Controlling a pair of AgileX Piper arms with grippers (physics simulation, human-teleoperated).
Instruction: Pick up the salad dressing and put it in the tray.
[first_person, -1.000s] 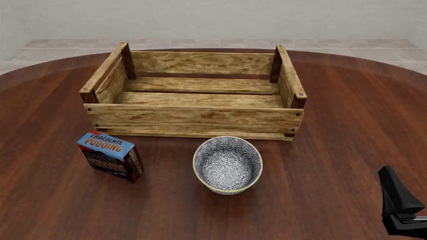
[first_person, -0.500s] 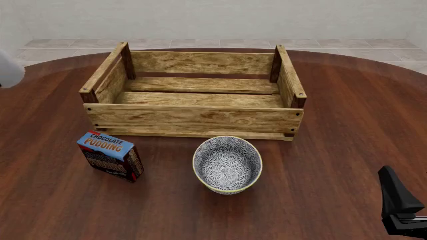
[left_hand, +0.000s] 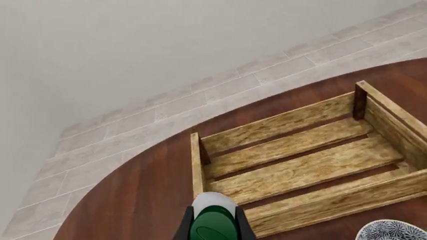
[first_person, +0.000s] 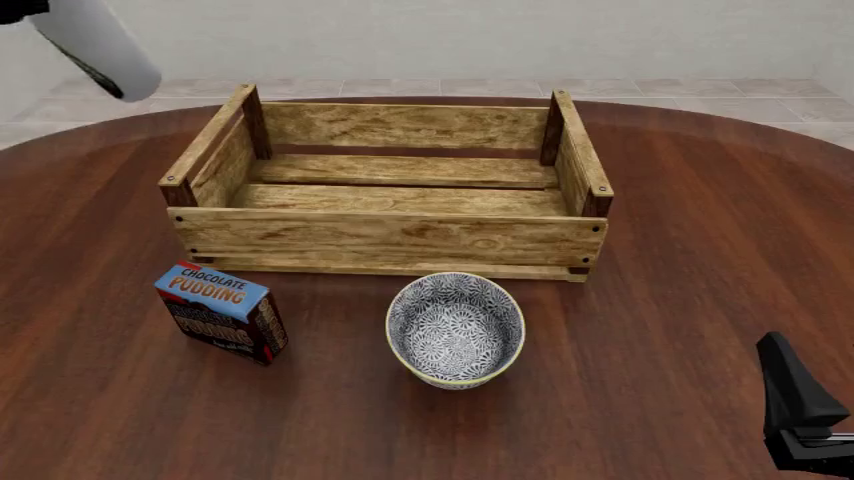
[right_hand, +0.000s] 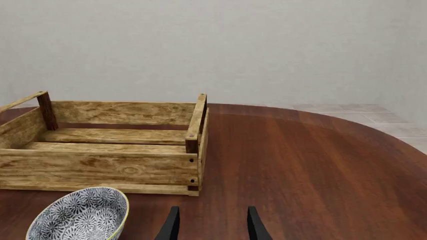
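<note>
While the left gripper (left_hand: 215, 231) pinches the salad dressing (left_hand: 214, 220) near its cap, the bottle looks light, stiff, probably slippery.

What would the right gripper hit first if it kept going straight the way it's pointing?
Probably nothing nearby. The right gripper is open and aimed over bare table, passing right of the tray and bowl. The way looks free to the table's far edge, though depth is uncertain.

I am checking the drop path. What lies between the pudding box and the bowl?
Only bare table, as the front view shows; the pudding box and the bowl stand apart.
</note>
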